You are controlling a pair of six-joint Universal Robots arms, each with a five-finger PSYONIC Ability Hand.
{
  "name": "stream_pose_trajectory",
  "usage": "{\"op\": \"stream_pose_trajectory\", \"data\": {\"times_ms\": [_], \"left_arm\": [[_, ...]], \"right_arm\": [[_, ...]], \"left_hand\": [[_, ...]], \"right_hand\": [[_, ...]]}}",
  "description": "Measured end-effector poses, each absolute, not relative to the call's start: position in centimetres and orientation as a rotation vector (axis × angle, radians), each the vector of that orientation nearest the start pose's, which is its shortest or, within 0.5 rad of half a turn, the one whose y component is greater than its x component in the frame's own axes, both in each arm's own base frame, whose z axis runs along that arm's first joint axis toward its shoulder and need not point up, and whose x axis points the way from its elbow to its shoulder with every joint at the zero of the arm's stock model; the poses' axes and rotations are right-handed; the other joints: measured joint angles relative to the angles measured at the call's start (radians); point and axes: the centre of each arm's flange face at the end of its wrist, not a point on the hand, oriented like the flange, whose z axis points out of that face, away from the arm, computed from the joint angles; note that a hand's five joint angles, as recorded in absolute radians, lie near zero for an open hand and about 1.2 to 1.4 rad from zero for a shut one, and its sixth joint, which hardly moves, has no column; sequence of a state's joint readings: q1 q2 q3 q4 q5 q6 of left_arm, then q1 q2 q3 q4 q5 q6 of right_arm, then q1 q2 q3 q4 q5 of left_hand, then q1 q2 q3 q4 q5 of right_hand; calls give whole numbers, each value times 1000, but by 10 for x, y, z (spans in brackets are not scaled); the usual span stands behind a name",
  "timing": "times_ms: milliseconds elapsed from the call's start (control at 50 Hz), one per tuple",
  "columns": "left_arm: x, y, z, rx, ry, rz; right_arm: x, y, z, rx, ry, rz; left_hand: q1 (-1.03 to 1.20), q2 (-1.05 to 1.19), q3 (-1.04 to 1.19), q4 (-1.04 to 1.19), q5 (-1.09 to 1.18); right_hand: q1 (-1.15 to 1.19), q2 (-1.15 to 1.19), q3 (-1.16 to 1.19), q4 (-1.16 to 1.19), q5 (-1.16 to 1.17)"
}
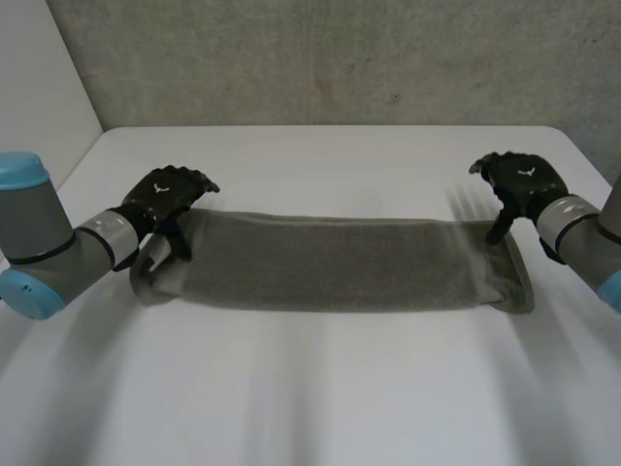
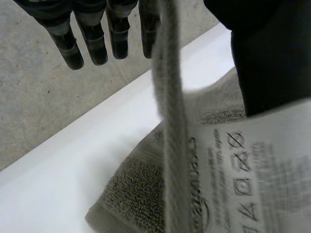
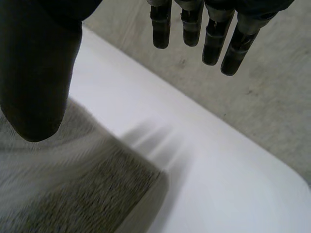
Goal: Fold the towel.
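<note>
Lengthwise fold of towel (image 1: 330,262) done on worktop (image 1: 340,388); crosswise folds remaining. Left hand (image 1: 165,194) pinching one end; right hand (image 1: 524,184) fingers (image 3: 214,39) wide, empty.

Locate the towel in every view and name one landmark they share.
Head view: towel lies across the table between left hand and right hand.
Left wrist view: below the left hand, one edge rising to it.
Right wrist view: its corner under the right hand.
Shared landmark: the table's far edge.
</note>
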State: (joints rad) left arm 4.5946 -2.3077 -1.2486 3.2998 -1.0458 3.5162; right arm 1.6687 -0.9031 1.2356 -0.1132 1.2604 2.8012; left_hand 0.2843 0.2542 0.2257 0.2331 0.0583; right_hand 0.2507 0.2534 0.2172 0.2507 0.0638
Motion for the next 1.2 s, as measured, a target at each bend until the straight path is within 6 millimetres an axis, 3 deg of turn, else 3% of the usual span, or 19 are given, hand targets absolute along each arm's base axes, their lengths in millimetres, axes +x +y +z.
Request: {"op": "stream_pose_trajectory", "data": {"times_ms": [180,280,400,520,700,800,940,1200], "left_arm": [[-222,-380,170,1142,2367,-2150],[-219,-370,196,1092,2358,-2215],[-217,-358,216,1027,2375,-2270],[-211,-337,220,968,2431,-2253],[-196,-291,197,791,2530,-2055],[-188,-280,182,688,2557,-1941],[-185,-279,165,651,2601,-1854],[-184,-290,156,611,2553,-1875]], "right_arm": [[195,-391,213,-759,2145,-2047],[194,-368,235,-768,2117,-2074],[193,-339,241,-789,2129,-2046],[189,-309,225,-840,2217,-1948],[179,-285,178,-962,2385,-1747],[170,-289,158,-949,2432,-1711],[161,-303,141,-922,2432,-1763],[158,-316,124,-908,2439,-1773]], "left_hand": [[0,0,0,0,0],[0,0,0,0,0],[0,0,0,0,0],[0,0,0,0,0],[0,0,0,0,0],[0,0,0,0,0],[0,0,0,0,0],[0,0,0,0,0]], "right_hand": [[0,0,0,0,0],[0,0,0,0,0],[0,0,0,0,0],[0,0,0,0,0],[6,2,0,0,3],[73,70,0,0,99],[224,221,0,0,253],[338,331,0,0,360]]}}
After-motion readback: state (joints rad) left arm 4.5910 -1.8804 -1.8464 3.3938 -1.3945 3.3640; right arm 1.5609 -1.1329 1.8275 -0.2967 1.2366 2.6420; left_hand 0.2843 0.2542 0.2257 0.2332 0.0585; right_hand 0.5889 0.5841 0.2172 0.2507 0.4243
